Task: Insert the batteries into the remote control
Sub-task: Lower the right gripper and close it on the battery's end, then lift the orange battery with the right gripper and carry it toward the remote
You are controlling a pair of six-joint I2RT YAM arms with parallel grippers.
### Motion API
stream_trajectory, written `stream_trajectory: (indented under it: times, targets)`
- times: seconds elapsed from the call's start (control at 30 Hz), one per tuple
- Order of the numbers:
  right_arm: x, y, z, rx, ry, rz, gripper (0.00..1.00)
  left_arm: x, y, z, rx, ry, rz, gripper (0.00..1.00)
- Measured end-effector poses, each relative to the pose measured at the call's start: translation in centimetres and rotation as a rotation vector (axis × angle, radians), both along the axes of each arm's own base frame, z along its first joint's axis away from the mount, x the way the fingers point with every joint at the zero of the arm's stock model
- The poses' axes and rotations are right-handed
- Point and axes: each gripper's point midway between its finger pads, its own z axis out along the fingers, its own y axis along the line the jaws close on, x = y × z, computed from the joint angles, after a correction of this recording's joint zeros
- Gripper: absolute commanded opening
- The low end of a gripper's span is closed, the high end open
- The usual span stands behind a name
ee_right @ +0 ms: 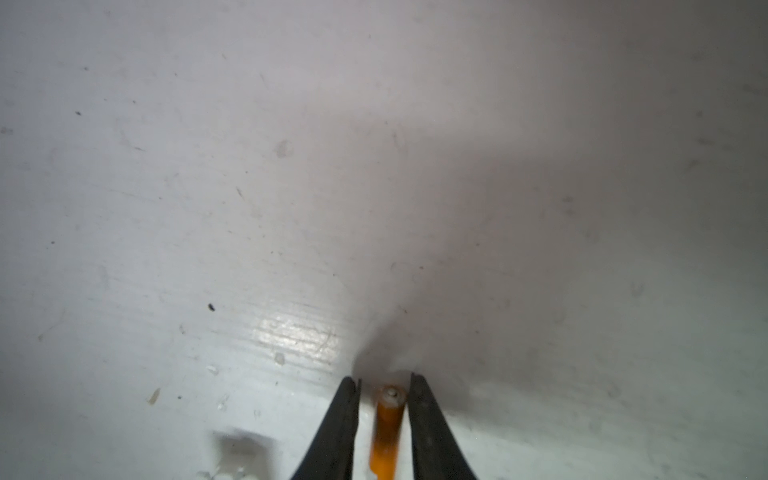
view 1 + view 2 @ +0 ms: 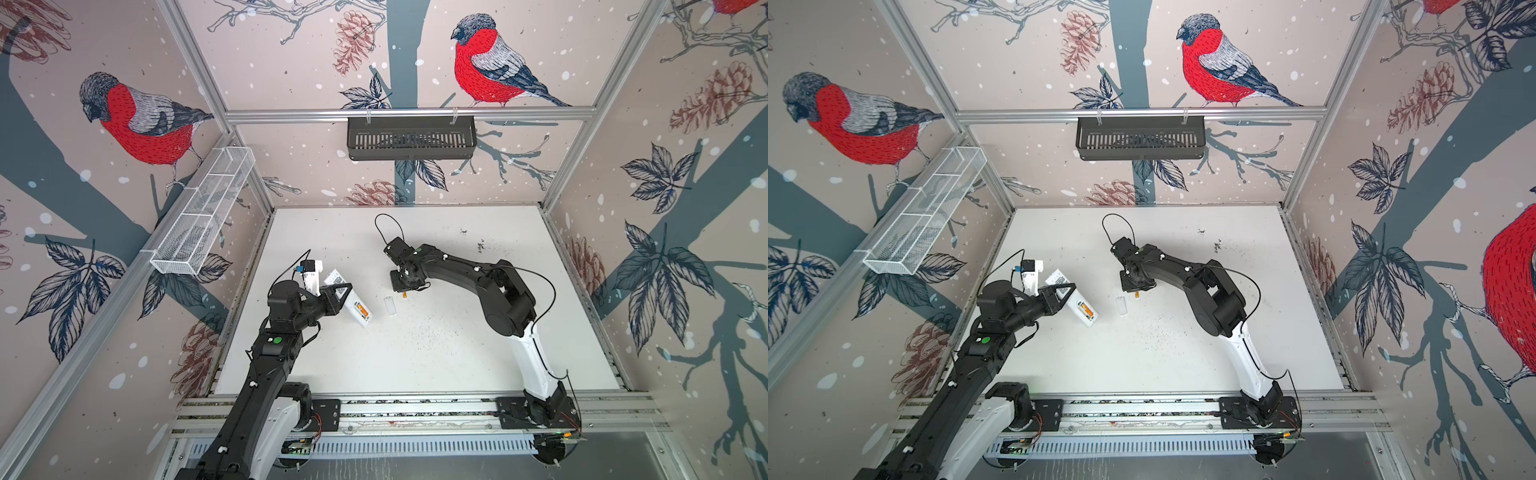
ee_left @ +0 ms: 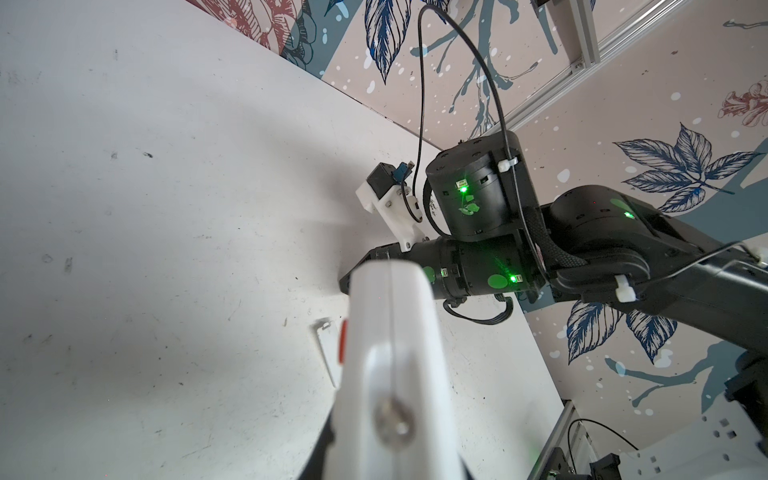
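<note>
My left gripper (image 2: 338, 292) is shut on the white remote control (image 2: 353, 301), holding it tilted above the table with its back up. One orange battery (image 2: 362, 309) lies in the open recess. In the left wrist view the remote (image 3: 390, 332) fills the lower middle and hides the fingers; an orange sliver of that battery (image 3: 342, 340) shows at its edge. A second orange battery (image 1: 388, 419) lies on the table between the tips of my right gripper (image 1: 384, 382). One finger touches it and a narrow gap shows at the other. In both top views this battery (image 2: 404, 295) (image 2: 1137, 294) peeks out under the gripper.
A small pale battery cover (image 2: 389, 306) lies on the white table (image 2: 457, 353) between the remote and the right gripper. A black basket (image 2: 411, 137) hangs on the back wall and a white wire basket (image 2: 203, 212) on the left wall. Dark specks dot the table.
</note>
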Motion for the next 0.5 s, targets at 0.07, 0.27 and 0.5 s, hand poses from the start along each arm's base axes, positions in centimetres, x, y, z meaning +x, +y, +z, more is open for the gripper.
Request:
stream_trajectory:
  times: [0.07,0.27,0.5]
  targets:
    - [-0.11,-0.12,-0.01,-0.007,0.003,0.001,0.23,0.01,0.0,-0.02,0.0,0.001,0.0,0.0]
    - [-0.48,-0.55,-0.02,-0.038,0.008,0.002,0.16,0.03,0.0,-0.08,0.0,0.003,0.0,0.0]
    - [-0.93,-0.28,0.19,-0.05,0.006,0.031,0.11,-0.07,-0.21,-0.08,-0.006,0.005,-0.014,0.0]
